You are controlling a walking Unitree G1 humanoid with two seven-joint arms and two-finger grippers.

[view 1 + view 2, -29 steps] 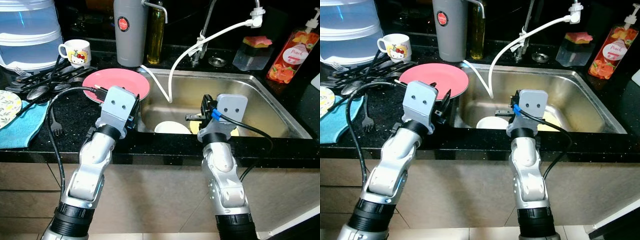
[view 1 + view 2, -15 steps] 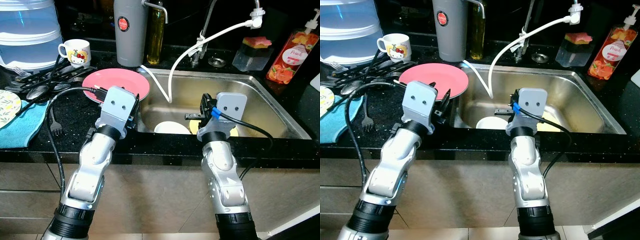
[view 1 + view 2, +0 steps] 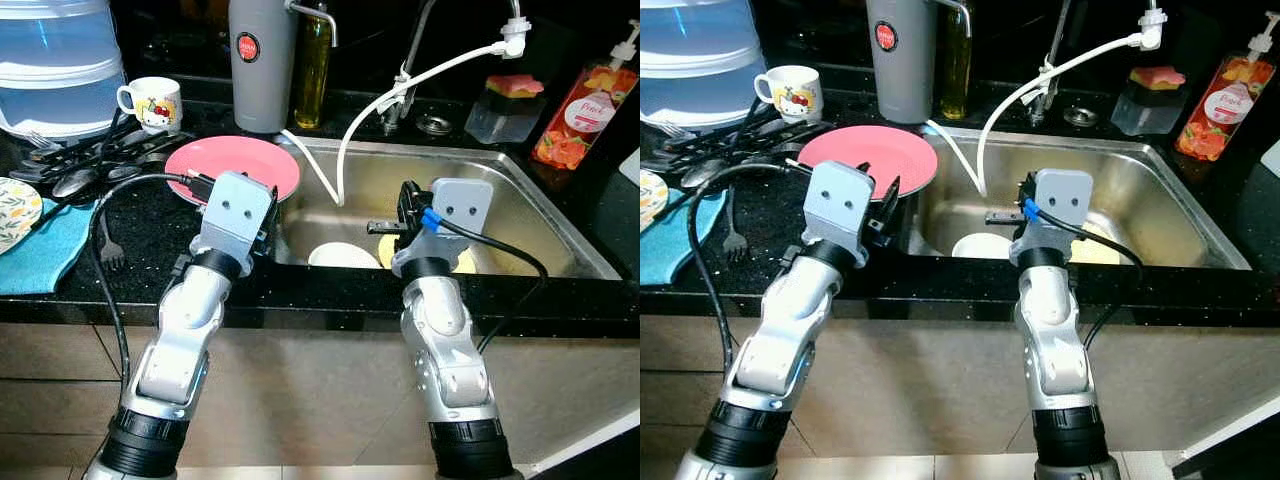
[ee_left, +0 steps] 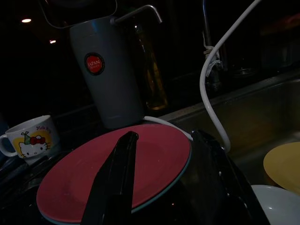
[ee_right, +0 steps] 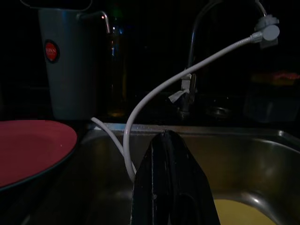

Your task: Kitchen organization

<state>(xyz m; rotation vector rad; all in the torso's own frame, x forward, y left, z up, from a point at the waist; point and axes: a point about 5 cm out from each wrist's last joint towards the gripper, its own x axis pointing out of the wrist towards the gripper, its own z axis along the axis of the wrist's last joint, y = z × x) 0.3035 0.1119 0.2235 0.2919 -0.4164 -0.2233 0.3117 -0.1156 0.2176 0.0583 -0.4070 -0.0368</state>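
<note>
sink (image 3: 560,225): holds white bowl (image 3: 343,256) and yellow plate (image 4: 283,164), not yet lifted out. counter: pink plate (image 3: 235,166) by sink edge, mug (image 3: 150,104), cutlery pile (image 3: 85,165), fork (image 3: 108,250). left gripper (image 4: 164,183): fingers apart, empty, poised at pink plate's near rim. right gripper (image 5: 168,187): fingers together, empty, over sink's front edge. judged progress: early; nothing held, most items unsorted.

Both head views are evenly bright and sharp, without motion blur. The steel sink (image 3: 520,190) throws soft glare along its far wall, and the black countertop (image 3: 150,230) sparkles with specks. Behind the grey flask (image 3: 262,60) everything falls into shadow. Both wrist views are very dim, murky at their edges.
</note>
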